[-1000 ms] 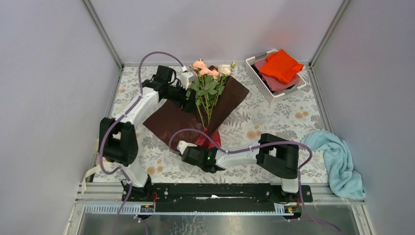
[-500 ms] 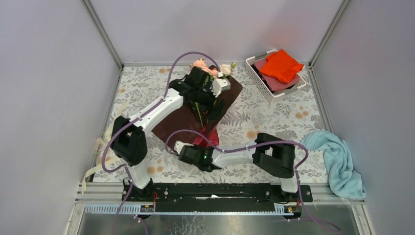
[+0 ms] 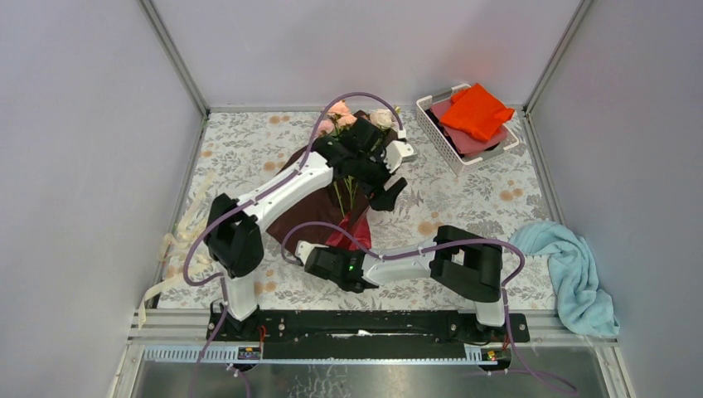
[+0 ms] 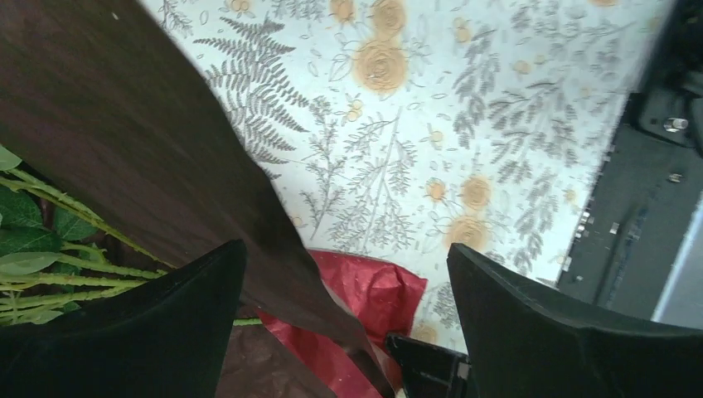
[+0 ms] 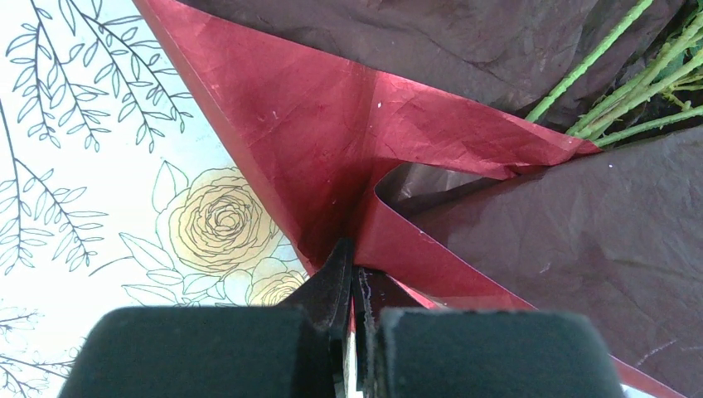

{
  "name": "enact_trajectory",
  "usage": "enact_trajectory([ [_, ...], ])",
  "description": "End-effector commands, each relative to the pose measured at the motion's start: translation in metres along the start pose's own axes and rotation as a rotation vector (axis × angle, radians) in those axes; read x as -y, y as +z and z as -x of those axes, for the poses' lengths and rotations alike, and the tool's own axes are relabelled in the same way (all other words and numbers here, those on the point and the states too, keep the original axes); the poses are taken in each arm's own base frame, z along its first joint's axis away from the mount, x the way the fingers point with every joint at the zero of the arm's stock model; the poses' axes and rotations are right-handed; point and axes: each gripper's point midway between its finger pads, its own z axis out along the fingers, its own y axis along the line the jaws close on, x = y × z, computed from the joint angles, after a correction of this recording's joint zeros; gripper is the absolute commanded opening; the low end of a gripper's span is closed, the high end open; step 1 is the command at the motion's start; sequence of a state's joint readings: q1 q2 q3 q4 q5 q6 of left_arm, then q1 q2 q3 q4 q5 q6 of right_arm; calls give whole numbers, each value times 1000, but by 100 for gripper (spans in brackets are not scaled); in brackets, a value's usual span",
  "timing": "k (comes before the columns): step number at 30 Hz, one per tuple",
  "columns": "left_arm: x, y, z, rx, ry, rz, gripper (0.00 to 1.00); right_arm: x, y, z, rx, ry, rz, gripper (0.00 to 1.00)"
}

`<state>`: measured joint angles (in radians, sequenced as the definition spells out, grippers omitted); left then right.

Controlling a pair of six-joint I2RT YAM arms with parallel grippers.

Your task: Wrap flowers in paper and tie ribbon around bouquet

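The main risk is losing the fold. The left fingers (image 4: 166, 332) are spread wide and grasp nothing. They hang just right of the flowers' stems, over the right edge of the paper (image 4: 124, 124).

- **Closing too far out:** they would pinch only the very edge, and this thin, crinkly sheet could tear or spring back flat.
- **Closing too near the flowers:** they could catch a stem or leaf along with the sheet and drag the bunch askew.
- **Pulling too hard:** the right fingers (image 5: 338, 286) are clenched on the paper's pointed corner, just below the flowers' stem ends. That looks like the only anchor, so a hard pull across the flowers could tug the corner free or rip it there.
- **Sweeping too low:** the left arm crosses above the flowers, so a low sweep might crush leaves or blooms.

The flowers (image 3: 352, 120) lie on the paper with their pink and cream heads at the far end. Their thin green stems run down toward the pinched corner. The sheet is a dull maroon-brown on one face and a brighter red where it turns over below the stem ends. It reads as loosely folded and not yet a closed cone.

The ribbon (image 3: 176, 240) lies well to the left of the flowers, at the edge of the worktop (image 3: 464, 191). It is not yet around anything.
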<state>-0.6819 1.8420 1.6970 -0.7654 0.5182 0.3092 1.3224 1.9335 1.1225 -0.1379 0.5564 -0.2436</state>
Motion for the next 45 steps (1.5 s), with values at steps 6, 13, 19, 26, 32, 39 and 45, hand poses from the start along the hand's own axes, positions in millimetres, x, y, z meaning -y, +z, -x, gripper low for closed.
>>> enact_trajectory([
  [6, -55, 7, -12, -63, -42, 263, 14, -12, -2, -2, 11, 4, 54, 0],
  [13, -101, -17, -61, -41, -248, 288, 0, -11, -5, -4, 4, 4, 60, 0],
  [19, -150, -23, -127, -67, -430, 326, 0, -11, -8, -8, 5, 30, 55, 1],
  [26, -165, -11, -176, -88, -532, 310, 0, -11, -11, -20, -29, 41, 55, 9],
  [32, -166, 4, -196, -100, -588, 288, 0, -1, -39, -1, 15, 86, 105, 40],
  [39, -161, 11, -205, -98, -604, 267, 0, 15, -130, 54, 260, 286, 483, 66],
  [45, -156, 11, -207, -91, -605, 249, 0, 79, -108, 29, 296, 772, 585, 83],
])
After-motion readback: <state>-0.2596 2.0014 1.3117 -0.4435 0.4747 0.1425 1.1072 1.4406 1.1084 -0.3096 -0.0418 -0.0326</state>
